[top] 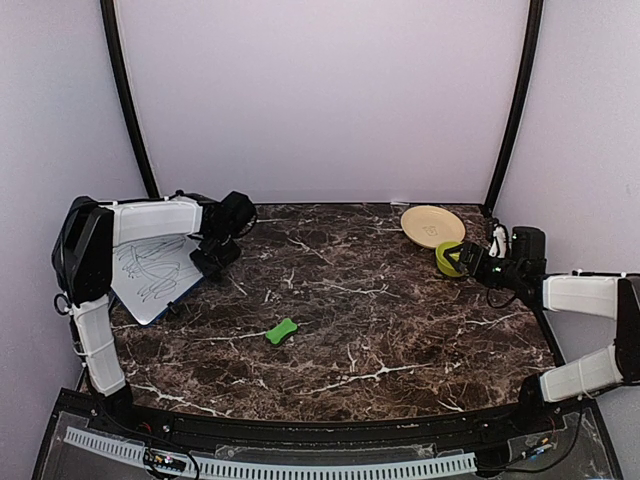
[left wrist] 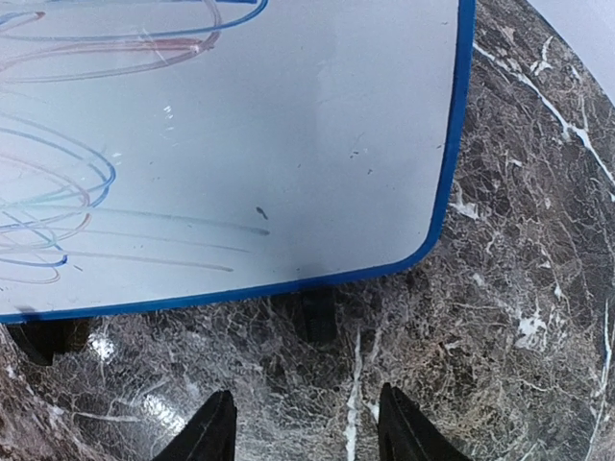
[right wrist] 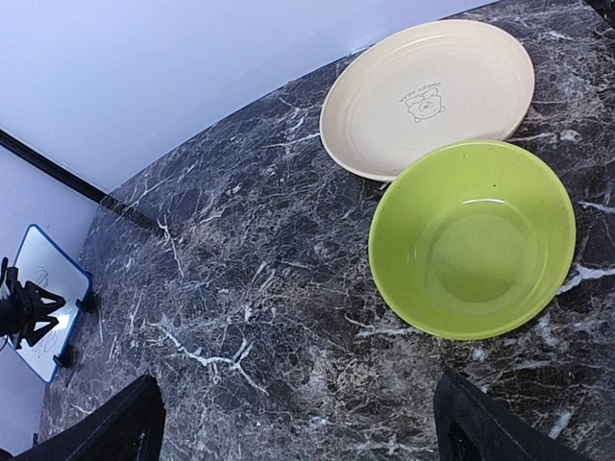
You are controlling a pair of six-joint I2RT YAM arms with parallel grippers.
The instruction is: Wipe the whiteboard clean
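Observation:
The whiteboard (top: 153,270) lies at the table's left, white with a blue rim and dark scribbles. In the left wrist view the whiteboard (left wrist: 288,144) fills the upper part, its rounded corner just ahead of the fingers. My left gripper (left wrist: 306,432) is open and empty, hovering beside the board's right edge (top: 213,258). The whiteboard also shows small at the far left of the right wrist view (right wrist: 43,298). The green bone-shaped eraser (top: 281,331) lies on the marble in the middle. My right gripper (right wrist: 298,427) is open and empty at the right, near the green bowl (top: 475,263).
A cream plate (top: 432,225) and a green bowl (right wrist: 473,238) sit at the back right, the plate (right wrist: 428,96) just behind the bowl. A small black foot (left wrist: 315,312) shows under the board's edge. Dark marble table (top: 350,300) with flat walls behind.

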